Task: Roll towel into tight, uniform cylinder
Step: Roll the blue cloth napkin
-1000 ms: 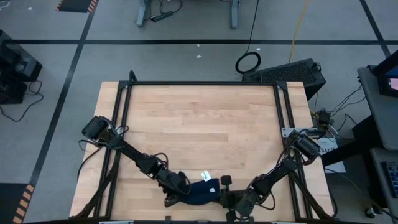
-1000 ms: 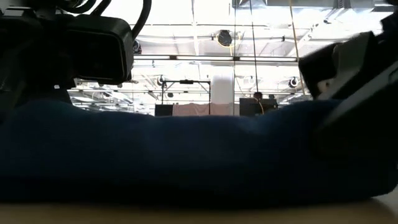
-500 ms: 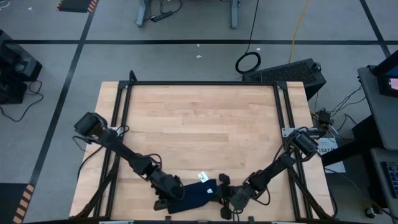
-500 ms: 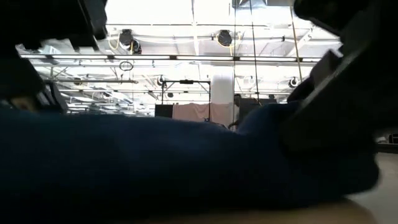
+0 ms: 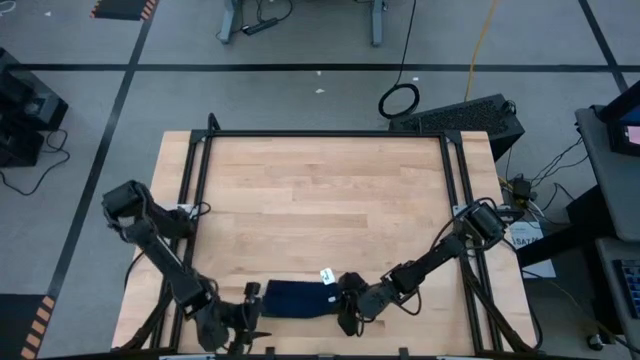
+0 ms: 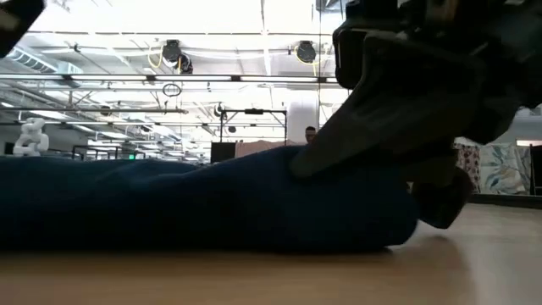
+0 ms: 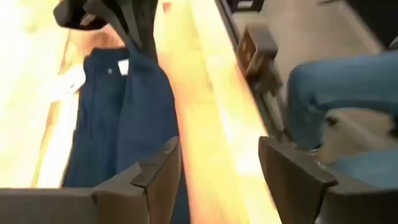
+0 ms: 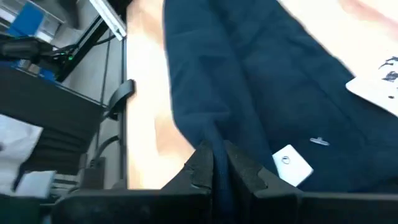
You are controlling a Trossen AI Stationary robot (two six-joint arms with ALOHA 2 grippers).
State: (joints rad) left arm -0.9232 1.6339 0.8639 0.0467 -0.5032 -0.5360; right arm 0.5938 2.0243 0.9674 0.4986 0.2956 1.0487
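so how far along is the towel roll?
Done: the towel is gathered into a long flattened bundle near the table's front edge, white tag showing. In hand: right claw is shut on one end; left claw is open, off the other end. Left: it looks loose and uneven, so tightening remains.

The location is an industrial robotics lab. A wooden surface (image 5: 320, 200) inside a black metal frame (image 5: 325, 134) stands on grey floor marked with black tape lines (image 5: 300, 67). Cables (image 5: 400, 98) and exposed ceiling trusses (image 6: 169, 80) indicate a large hall.
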